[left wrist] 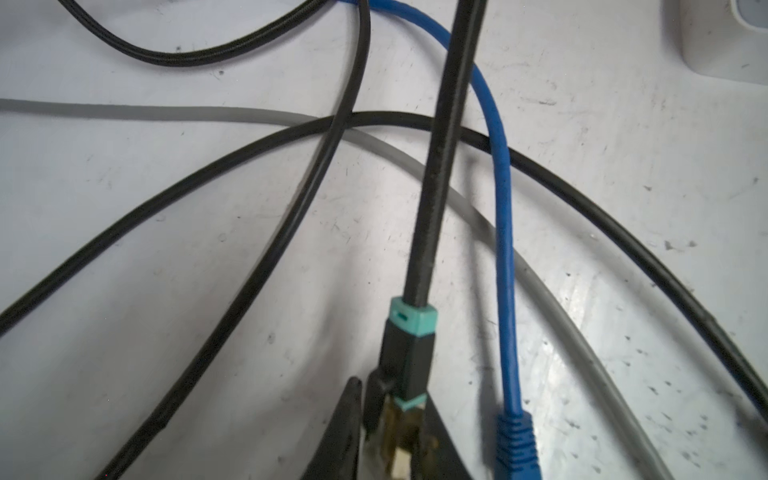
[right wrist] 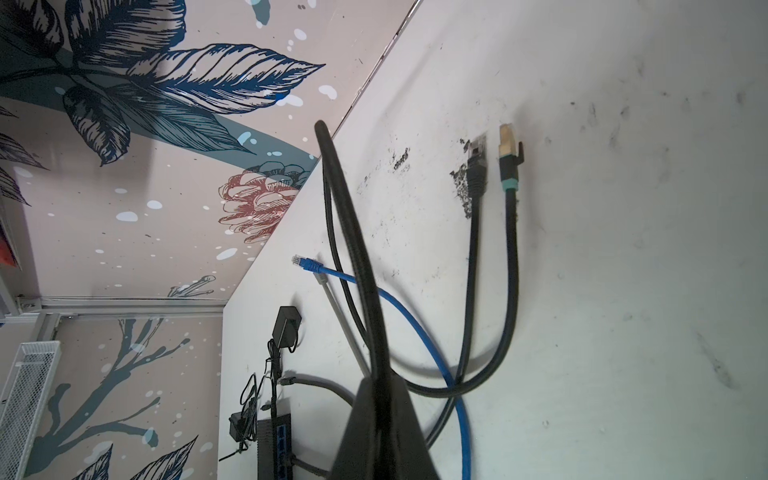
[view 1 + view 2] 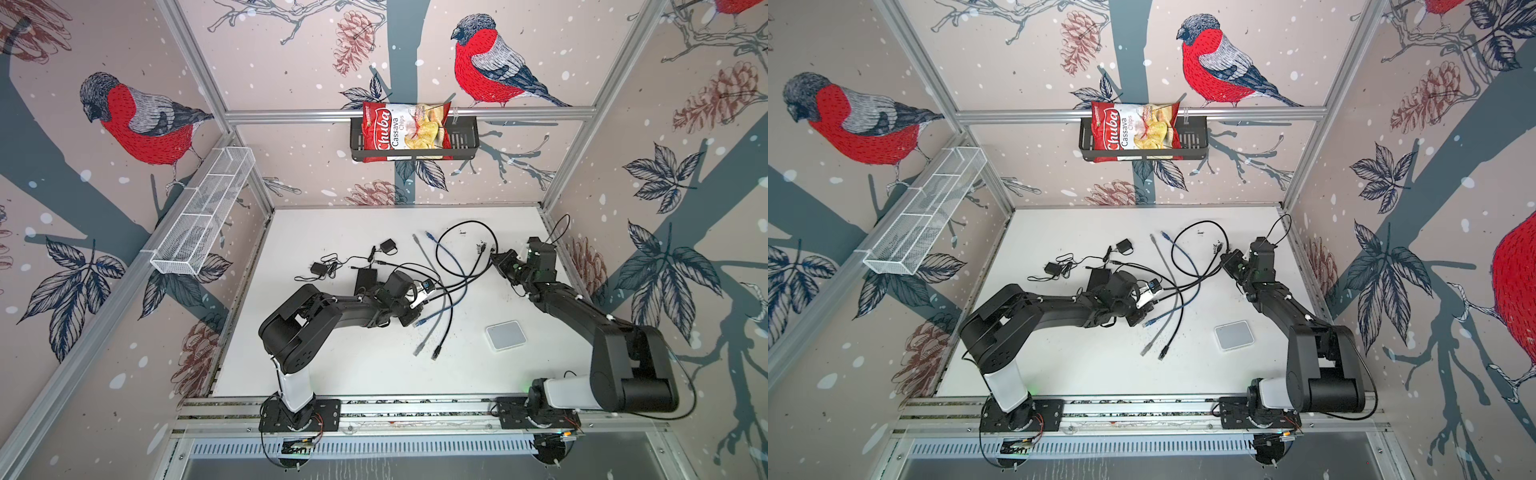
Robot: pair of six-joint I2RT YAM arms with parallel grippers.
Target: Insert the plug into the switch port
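Black wedge-shaped fingers [image 1: 345,432] of the left gripper [image 1: 392,403] are filling the near edge of the left wrist view, standing narrow and clasping the plug [image 1: 409,357] by its gold metal head. Boxy and black with two teal bands, the plug is lying with its long axis in line with the fingers, its tip pointing back toward the wrist and its stiff braided black cable [image 1: 440,166] leading straight away. Beside it, a smooth blue cable [image 1: 505,249] and a flat grey cable [image 1: 124,111] are crossing the scuffed white tabletop [image 1: 166,270]. The right gripper [image 2: 380,399] is pinching a braided black lead [image 2: 359,249], jaws tight on it. The switch [image 2: 270,449], a flat black box with a row of blue ports, is sitting partly hidden behind the left arm in both top views, near the plug
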